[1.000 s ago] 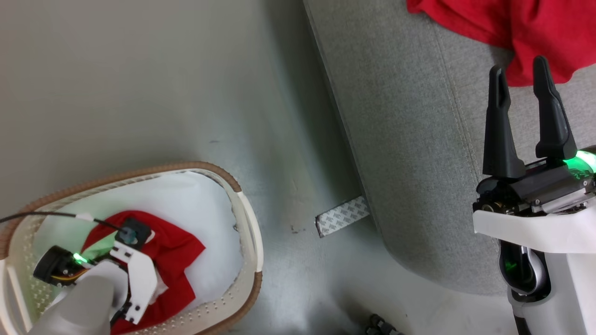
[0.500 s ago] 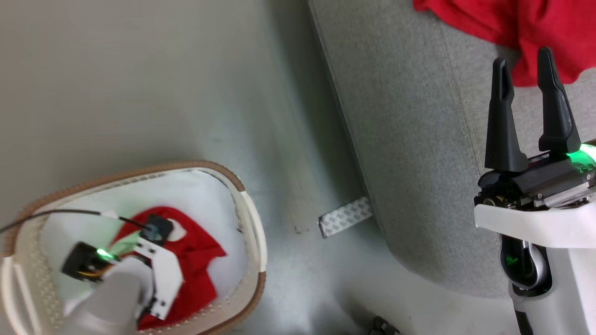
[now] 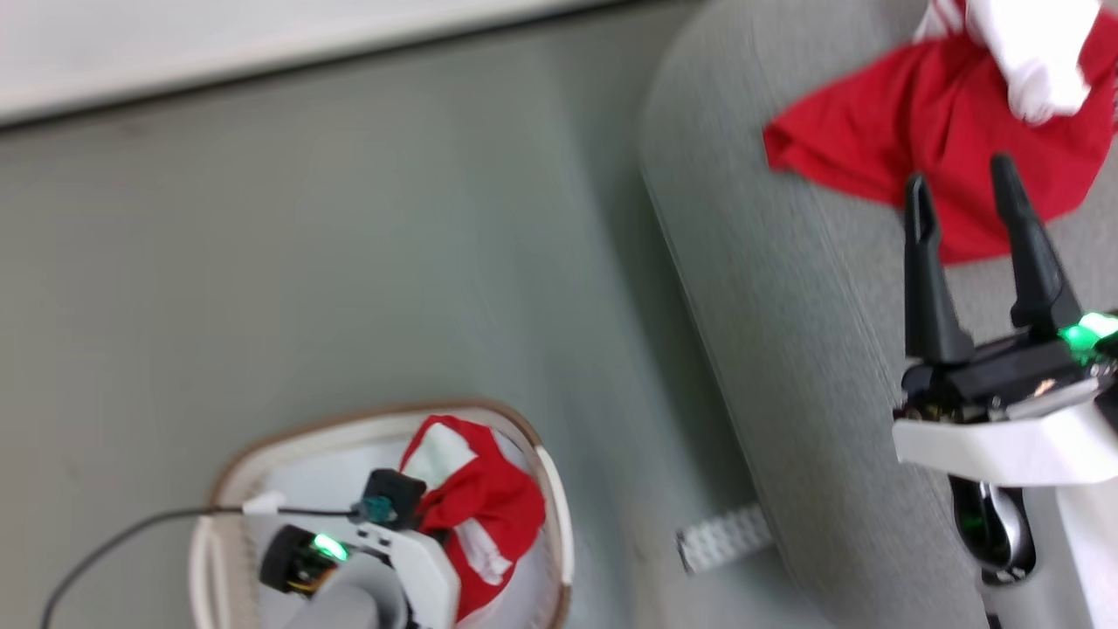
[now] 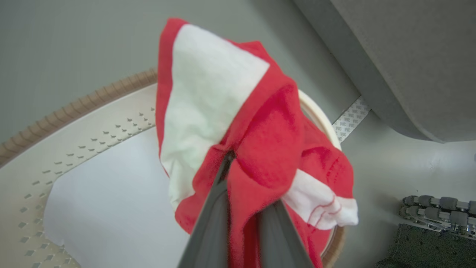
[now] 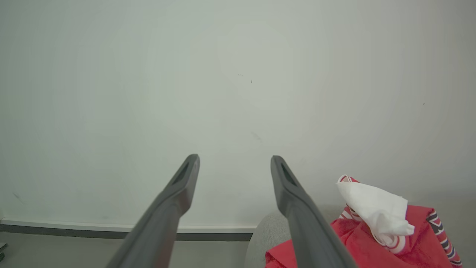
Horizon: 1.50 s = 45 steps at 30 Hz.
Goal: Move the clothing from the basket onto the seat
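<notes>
left pincer clamped on red garment over basket

left arm reaches down into the basket (image 3: 552, 489) at the lower left of the head view. left pincer (image 4: 249, 186) is shut tight on a bunched red garment (image 4: 260, 141) that hangs above the basket's white bottom. right arm stands upright at lower right, right pincer (image 3: 957, 175) w/ fingers spread, holding nothing, over the seat (image 3: 786, 349). left wrist view adds detail: big white panel, white cuff w/ thin red stripes, small holes in the basket wall. a tape strip (image 3: 725, 537) lies on the floor (image 3: 349, 262) btwn basket and seat. right wrist view gives a second garment (image 5: 372, 238), red w/ white sleeve and striped trim, lying on the seat, pale wall (image 5: 238, 74) beyond.
</notes>
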Motion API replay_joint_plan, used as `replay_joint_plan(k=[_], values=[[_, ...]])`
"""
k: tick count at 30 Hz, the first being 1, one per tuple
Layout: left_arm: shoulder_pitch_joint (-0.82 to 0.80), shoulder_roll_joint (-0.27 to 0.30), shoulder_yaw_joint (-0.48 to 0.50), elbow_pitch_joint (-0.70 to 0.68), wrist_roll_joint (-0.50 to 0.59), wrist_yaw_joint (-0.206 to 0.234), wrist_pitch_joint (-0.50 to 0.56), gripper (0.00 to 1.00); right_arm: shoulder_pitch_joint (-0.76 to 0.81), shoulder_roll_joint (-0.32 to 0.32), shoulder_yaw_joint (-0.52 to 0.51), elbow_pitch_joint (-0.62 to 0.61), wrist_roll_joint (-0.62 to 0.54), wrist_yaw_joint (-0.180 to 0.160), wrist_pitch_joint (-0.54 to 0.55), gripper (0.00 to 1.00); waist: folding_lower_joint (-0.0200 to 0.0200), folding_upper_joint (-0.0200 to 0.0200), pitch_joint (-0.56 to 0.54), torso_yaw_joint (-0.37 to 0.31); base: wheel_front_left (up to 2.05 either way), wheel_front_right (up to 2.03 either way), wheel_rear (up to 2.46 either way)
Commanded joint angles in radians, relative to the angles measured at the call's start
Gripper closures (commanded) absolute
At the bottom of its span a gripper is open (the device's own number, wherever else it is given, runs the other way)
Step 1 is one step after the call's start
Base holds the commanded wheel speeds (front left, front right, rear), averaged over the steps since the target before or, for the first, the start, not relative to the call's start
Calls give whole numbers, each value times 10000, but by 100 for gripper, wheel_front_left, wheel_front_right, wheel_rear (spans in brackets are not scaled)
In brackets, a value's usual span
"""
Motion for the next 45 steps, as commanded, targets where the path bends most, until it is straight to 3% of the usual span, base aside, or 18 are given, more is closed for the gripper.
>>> replay_joint_plan(k=[1, 8, 17, 29, 45], values=[[267, -104, 9, -145, -125, -14, -93, 100, 285, -148, -1, 82, -68, -22, 4, 0, 0, 0, -1480, 946, 0, 0, 0], [1076, -402, -3, -2083, -1485, -12, -232, 100, 1076, -416, 92, 451, 268, -22, 4, 0, 0, 0, -3185, 1662, 0, 0, 0], [1824, 324, 367, -4731, -2384, -11, -225, 100, 2194, -608, 488, 862, 865, -22, 4, 0, 0, 0, -4522, 2138, 0, 0, 0], [1106, 543, 1038, -6561, -2485, 12, -155, 100, 2838, -432, 1012, 1126, 1006, -22, 6, 0, 0, 0, -5114, 2461, 0, 0, 0], [469, 658, 1058, -8468, -2516, 456, 540, 100, 2846, -576, 1629, 1199, 1065, -22, 6, 0, 0, 0, -5192, 2631, 0, 0, 0]])
